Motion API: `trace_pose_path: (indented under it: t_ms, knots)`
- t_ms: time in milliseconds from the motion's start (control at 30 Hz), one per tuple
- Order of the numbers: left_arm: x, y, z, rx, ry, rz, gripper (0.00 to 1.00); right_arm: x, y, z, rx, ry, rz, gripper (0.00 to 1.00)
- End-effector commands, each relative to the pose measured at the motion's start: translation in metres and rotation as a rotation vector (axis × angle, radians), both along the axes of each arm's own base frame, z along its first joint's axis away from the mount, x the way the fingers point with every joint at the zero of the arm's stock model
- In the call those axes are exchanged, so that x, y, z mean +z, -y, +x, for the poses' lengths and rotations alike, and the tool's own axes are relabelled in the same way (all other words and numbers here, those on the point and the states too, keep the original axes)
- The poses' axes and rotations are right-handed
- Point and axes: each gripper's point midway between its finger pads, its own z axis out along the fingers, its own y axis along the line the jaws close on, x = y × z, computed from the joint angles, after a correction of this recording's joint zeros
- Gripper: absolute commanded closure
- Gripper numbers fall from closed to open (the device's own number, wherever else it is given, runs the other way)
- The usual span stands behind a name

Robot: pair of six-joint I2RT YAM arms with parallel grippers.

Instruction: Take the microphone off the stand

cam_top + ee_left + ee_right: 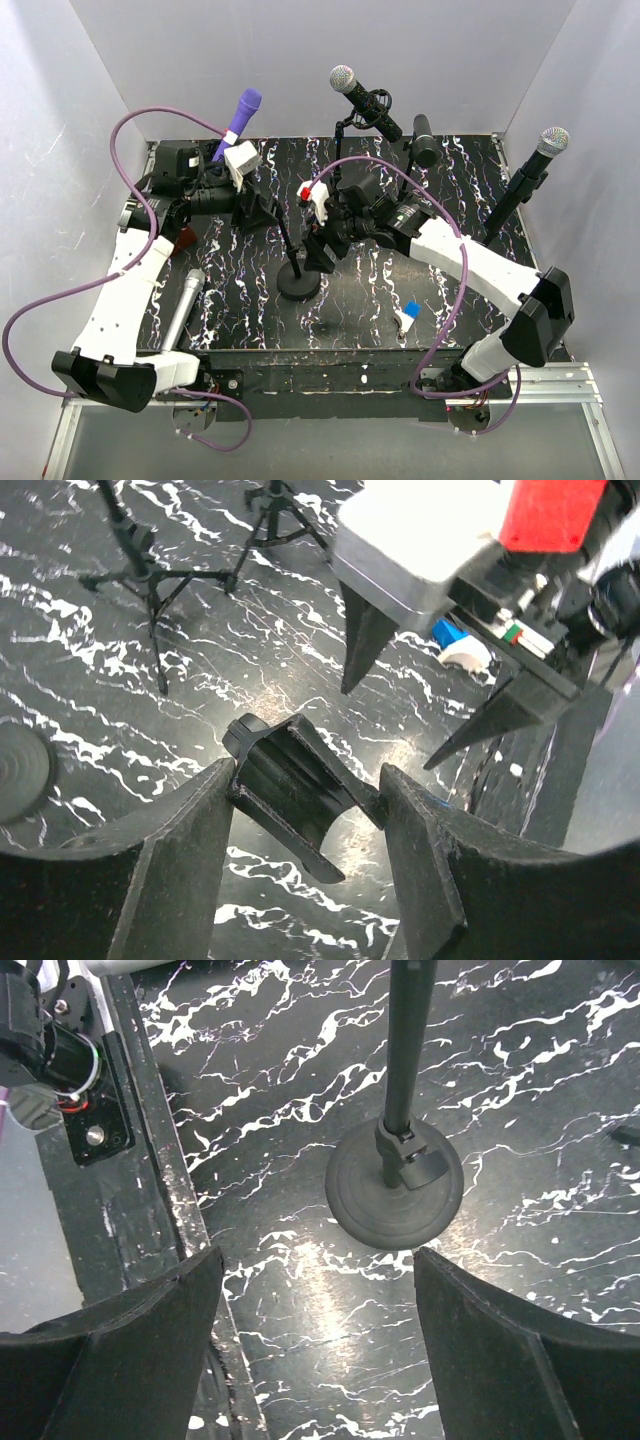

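Silver cylindrical microphone (pixel 180 310) lies flat on the black marbled tabletop (pixel 350 325) at the near edge, just beside the left arm's link and off any stand. Mid-table, the black round-base stand (pixel 300 285) carries an empty black plastic clip (pixel 290 790), so by my read the removal itself is done.

Left gripper (pixel 308 780): part open, one finger either side of the clip. They actually pinch it.
Right gripper (pixel 318 1255): wide open, holding nothing, above the stand's base and close to the pole.

Risks:
- If the left arm retracts with the clip caught between its fingers, the stand tips — the base looks small for the pole.
- A sideways move by the right gripper would knock the pole.
- The microphone body is round, so a brush from the left arm's link could roll it.
- The looping purple cable (pixel 130 160) could snag the purple-headed microphone (pixel 243 110) or the far black tripod stand (pixel 365 115).

Writing: none legible — the red tab (pixel 555 510) on the right wrist unit and the small blue-and-white piece (pixel 408 312) show no readable text.
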Motion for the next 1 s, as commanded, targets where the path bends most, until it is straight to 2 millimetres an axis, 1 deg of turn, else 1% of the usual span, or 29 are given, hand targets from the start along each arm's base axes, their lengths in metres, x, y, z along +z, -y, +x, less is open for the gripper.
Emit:
trace_pose_path:
  t_ms: [0,67,133,167,267,400,433,467,567,600,633,733,867,967]
  knots:
    - [0.015,-0.001,-0.012,0.174,-0.175,-0.117,0.61,0.014,-0.011,-0.008,0.006,-0.067,0.055,0.18]
    - [0.013,-0.003,-0.018,0.198,-0.207,-0.133,0.62,0.01,-0.009,-0.012,0.023,-0.095,0.042,0.22]
    - [0.011,-0.007,-0.022,0.21,-0.216,-0.128,0.63,0.005,-0.006,-0.01,0.023,-0.094,0.023,0.25]
    - [0.013,-0.008,-0.025,0.211,-0.215,-0.128,0.63,0.004,-0.004,-0.008,0.023,-0.095,0.019,0.27]
    - [0.015,-0.011,-0.038,0.123,-0.133,-0.078,0.64,0.005,-0.001,-0.004,0.017,-0.161,0.013,0.28]
    - [0.009,-0.021,-0.052,0.093,-0.028,-0.012,0.66,0.003,0.0,-0.001,0.016,-0.33,0.016,0.31]
    - [0.01,-0.025,-0.058,0.089,0.02,-0.002,0.66,0.004,-0.001,-0.002,0.006,-0.385,0.021,0.32]
    - [0.007,-0.027,-0.063,0.076,0.052,0.011,0.67,0.004,-0.003,-0.003,0.016,-0.424,0.028,0.32]
    - [0.002,-0.034,-0.079,0.045,0.154,0.043,0.7,0.003,-0.01,-0.006,0.037,-0.496,0.03,0.33]
    - [0.003,-0.037,-0.084,0.041,0.198,0.049,0.71,0.002,-0.013,-0.006,0.032,-0.517,0.031,0.34]
    - [0.002,-0.039,-0.086,0.045,0.224,0.051,0.72,0.0,-0.015,-0.006,0.025,-0.536,0.029,0.33]
    - [0.006,-0.044,-0.093,0.047,0.323,0.066,0.76,-0.003,-0.02,-0.011,0.031,-0.553,0.02,0.32]
    - [0.003,-0.047,-0.1,0.032,0.364,0.083,0.77,-0.008,-0.027,-0.013,0.023,-0.575,0.015,0.31]
    - [0.003,-0.046,-0.105,0.017,0.369,0.077,0.78,-0.013,-0.038,-0.016,0.037,-0.582,0.011,0.31]
